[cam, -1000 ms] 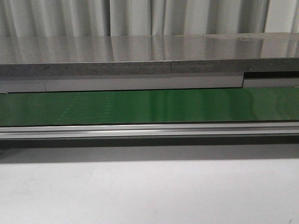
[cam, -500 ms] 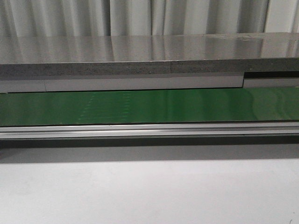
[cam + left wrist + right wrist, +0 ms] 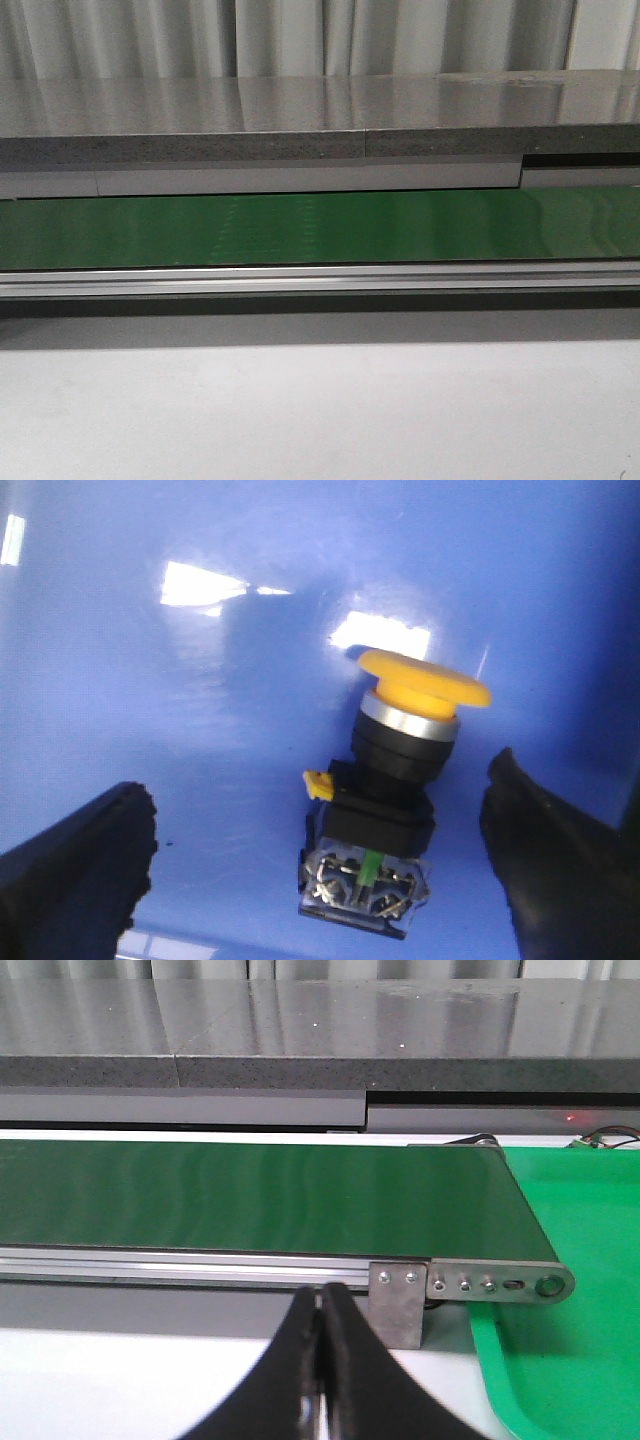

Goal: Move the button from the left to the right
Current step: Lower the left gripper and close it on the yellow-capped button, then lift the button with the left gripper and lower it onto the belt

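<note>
The button (image 3: 395,790) lies on a blue surface (image 3: 150,680) between the spread, untouching fingers of the left gripper (image 3: 320,870).

Industrial test or workshop setting: a green conveyor belt (image 3: 320,228) in an aluminium frame rail (image 3: 320,280), a grey stone-like bench top (image 3: 300,120), and a curtain backdrop (image 3: 290,38).

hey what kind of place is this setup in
Probably a factory-style sorting cell: a green conveyor belt on an aluminium rail, a green tray at its end, and an industrial push-button in a blue bin.
</note>
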Controlling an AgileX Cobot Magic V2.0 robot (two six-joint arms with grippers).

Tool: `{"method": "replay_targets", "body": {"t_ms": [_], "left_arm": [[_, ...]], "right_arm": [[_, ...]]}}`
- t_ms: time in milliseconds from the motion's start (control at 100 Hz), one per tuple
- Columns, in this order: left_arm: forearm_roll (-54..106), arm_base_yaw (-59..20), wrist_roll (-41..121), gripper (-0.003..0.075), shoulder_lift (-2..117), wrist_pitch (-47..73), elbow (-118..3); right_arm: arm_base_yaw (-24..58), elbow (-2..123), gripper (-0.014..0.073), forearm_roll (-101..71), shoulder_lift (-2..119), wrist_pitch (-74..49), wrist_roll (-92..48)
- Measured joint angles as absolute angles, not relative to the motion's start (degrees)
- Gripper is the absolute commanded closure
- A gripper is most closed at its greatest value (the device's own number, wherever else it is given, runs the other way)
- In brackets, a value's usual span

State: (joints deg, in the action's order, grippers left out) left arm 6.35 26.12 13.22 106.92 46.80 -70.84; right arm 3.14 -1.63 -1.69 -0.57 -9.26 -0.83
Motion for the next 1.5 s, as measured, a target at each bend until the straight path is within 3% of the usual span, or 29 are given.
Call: {"method": "replay_targets", "body": {"t_ms": [460,750,1050,1280,1500], "left_arm": [[7.2,26.12,13.26,0.0111,111.28,45.82,-70.93],[7.38,26.12,13.26,0.0372,111.28,45.58,-70.93],[8.04,26.12,13.26,0.0523,111.28,45.58,-70.93],[8.89,26.12,13.26,0.0545,111.39,48.57,-72.36],[10.94,26.12,13.26,0.0545,111.23,56.17,-81.15]], "right_arm": [[3.14,-1.63,0.0662,-1.69,-0.57,-9.26,-0.83],[3.14,-1.63,0.0662,-1.69,-0.57,-9.26,-0.83],[3.14,-1.63,0.0662,-1.69,-0.57,-9.26,-0.83],[3.14,-1.63,0.0662,-1.69,-0.57,-9.26,-0.83],[3.14,-1.63,0.0662,-1.69,-0.57,-9.26,-0.83]]}}
